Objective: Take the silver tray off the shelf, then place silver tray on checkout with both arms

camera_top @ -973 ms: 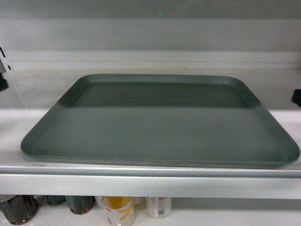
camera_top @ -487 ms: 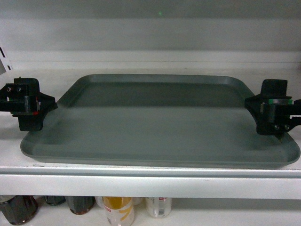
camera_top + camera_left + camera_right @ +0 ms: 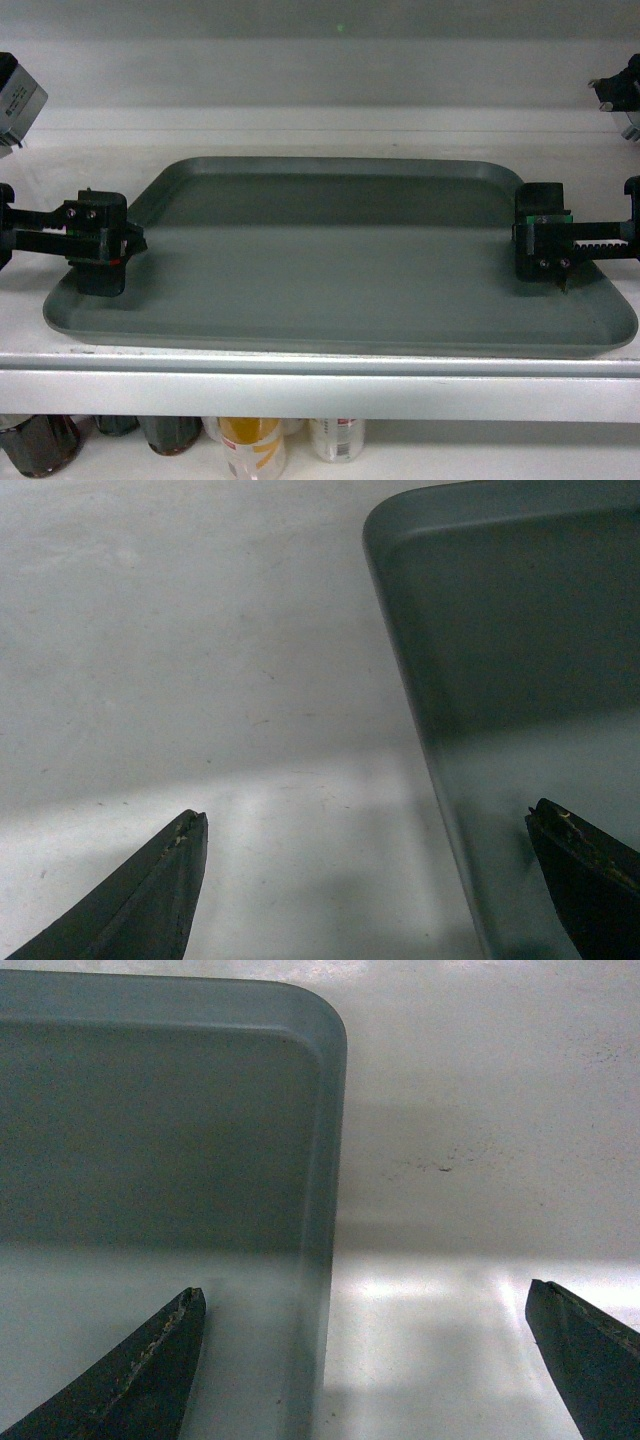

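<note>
The silver tray [image 3: 340, 260] lies flat on the white shelf [image 3: 320, 392], close to its front lip. My left gripper [image 3: 55, 256] is open and straddles the tray's left rim, with its inner finger [image 3: 100, 255] over the tray floor. In the left wrist view the left gripper [image 3: 365, 825] has the tray [image 3: 520, 630] rim running between its tips. My right gripper [image 3: 590, 258] is open across the right rim, inner finger [image 3: 540, 245] over the tray. The right wrist view shows the right gripper [image 3: 365, 1300] spanning the tray [image 3: 160, 1120] rim. The checkout is out of view.
The shelf's white back wall [image 3: 320, 80] rises just behind the tray. On a lower shelf stand dark bottles [image 3: 40, 445] and cans [image 3: 252, 445]. Bare shelf board [image 3: 200, 680] lies to either side of the tray.
Both grippers came in from the sides, barely in view at first, and have moved inward over the tray's left and right rims. The tray has not moved.
</note>
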